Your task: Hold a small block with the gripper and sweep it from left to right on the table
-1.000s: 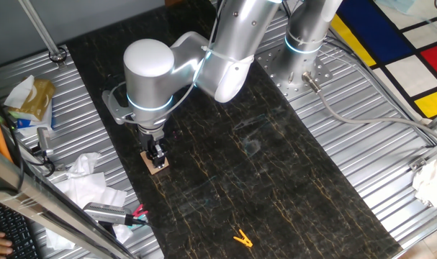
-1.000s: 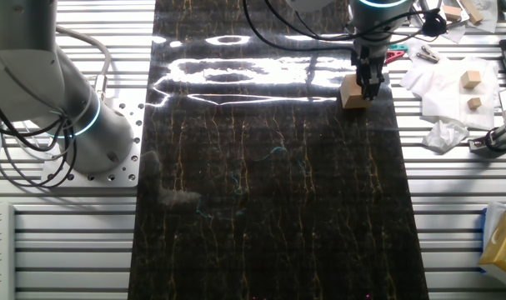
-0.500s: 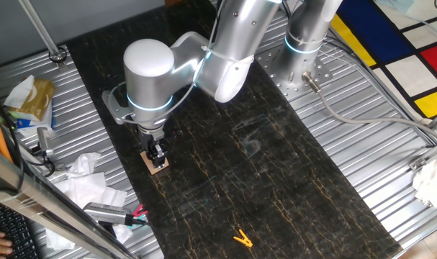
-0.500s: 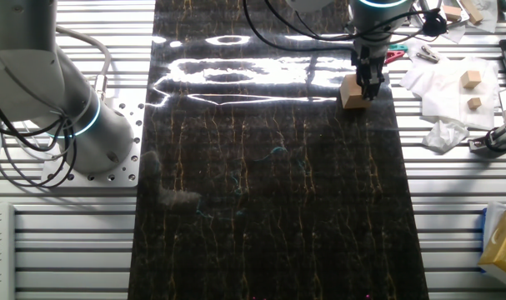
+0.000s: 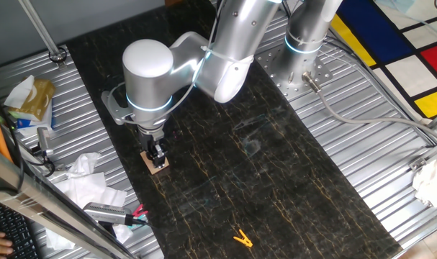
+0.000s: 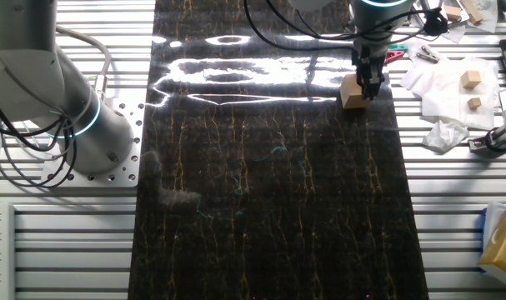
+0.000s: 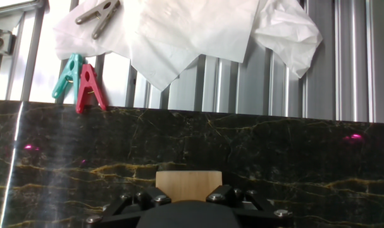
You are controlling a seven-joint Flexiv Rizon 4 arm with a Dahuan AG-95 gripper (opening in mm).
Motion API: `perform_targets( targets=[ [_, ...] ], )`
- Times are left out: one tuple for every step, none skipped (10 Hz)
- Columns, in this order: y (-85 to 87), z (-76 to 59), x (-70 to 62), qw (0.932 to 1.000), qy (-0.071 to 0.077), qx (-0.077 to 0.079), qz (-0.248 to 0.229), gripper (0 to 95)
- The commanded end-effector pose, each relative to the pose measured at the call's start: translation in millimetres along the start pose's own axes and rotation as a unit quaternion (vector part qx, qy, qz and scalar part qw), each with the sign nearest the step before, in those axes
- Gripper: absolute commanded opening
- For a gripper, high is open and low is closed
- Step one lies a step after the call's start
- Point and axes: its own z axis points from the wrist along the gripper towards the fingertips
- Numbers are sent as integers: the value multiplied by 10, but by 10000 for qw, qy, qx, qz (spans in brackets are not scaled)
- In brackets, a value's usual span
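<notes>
The gripper point(image 5: 158, 155) stands vertical over the small wooden block point(image 5: 158, 165), jaws over its top; in the other fixed view the black tip point(image 6: 368, 83) overlaps the block point(image 6: 351, 92) from above. The block rests on the black marble-patterned tabletop point(image 5: 276, 180), close to its edge — just beside the ribbed silver metal border point(image 5: 106, 155). In the hand view the block point(image 7: 188, 185) sits between the jaw mounts, its tan face plain. Beyond the tabletop edge in that view lie a teal clip point(image 7: 68, 76) and a red clip point(image 7: 90, 87) touching each other, and white crumpled paper point(image 7: 185, 31) on the ribbed metal. A yellow clip point(image 5: 241, 238) lies well apart from the block, on the tabletop.
</notes>
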Motion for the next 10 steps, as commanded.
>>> perform_targets(
  targets=[
    [-2,1,-4,10000,-3,16,-10,0],
    [-2,1,-4,10000,-1,13,1,0],
    [-2,1,-4,10000,-1,20,23,0],
    [-3,1,-4,10000,-2,22,49,0],
    [-3,1,-3,10000,-7,25,50,0],
    [-5,0,-2,10000,-6,23,67,0],
    [-10,-2,-2,10000,-7,21,69,0],
    [-17,-8,-2,10000,-8,16,64,0],
    [-22,-10,-1,10000,-2,24,65,0],
    [-22,-10,-1,10000,2,26,66,0]
  ],
)
